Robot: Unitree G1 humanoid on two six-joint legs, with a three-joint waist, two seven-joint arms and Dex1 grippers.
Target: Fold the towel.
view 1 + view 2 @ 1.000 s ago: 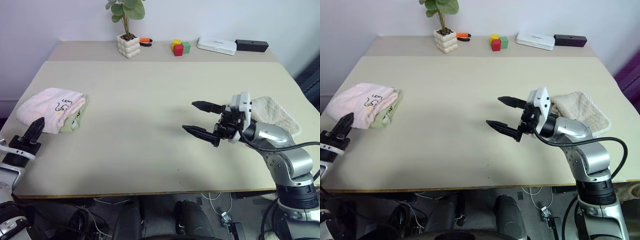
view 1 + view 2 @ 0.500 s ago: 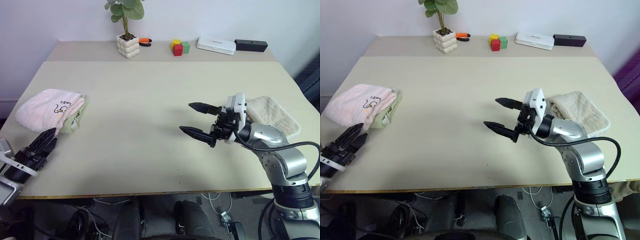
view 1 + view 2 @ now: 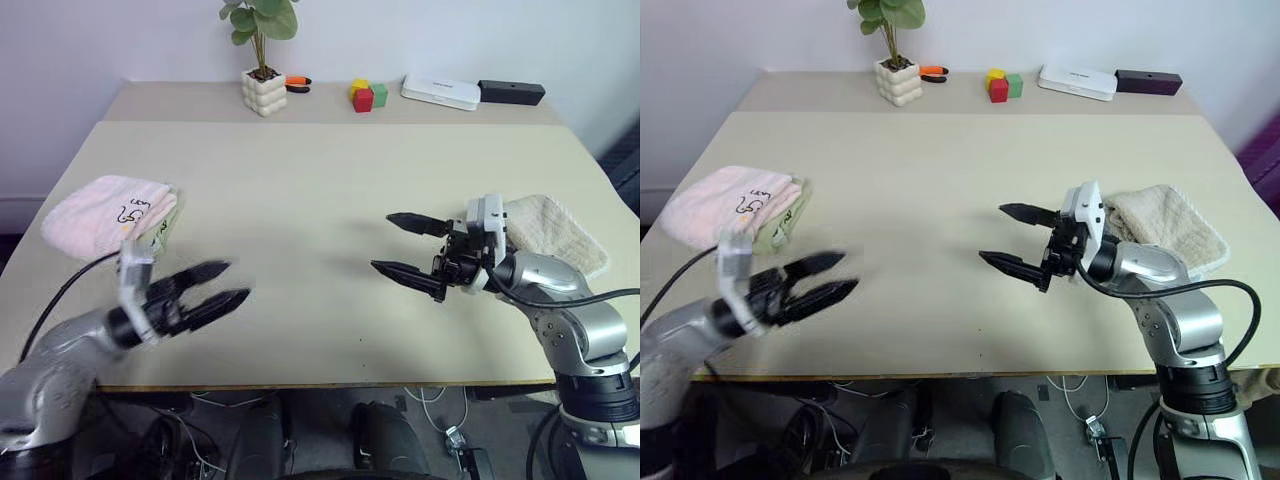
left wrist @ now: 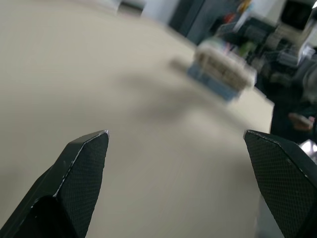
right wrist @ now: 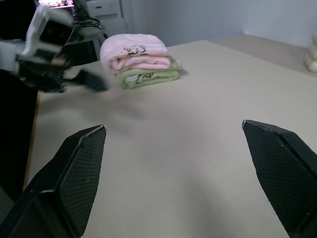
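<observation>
Towel (image 3: 108, 212): folded on green towel (image 3: 160, 228), unmoved. Left gripper (image 3: 218, 285) now swung inward, wide open, empty (right gripper (image 3: 402, 245) likewise).

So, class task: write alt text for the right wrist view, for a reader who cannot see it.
A folded pink towel sits on a folded green towel at the far side of a beige table. The right end effector is open in the foreground, and the left end effector shows blurred beside the stack.
</observation>
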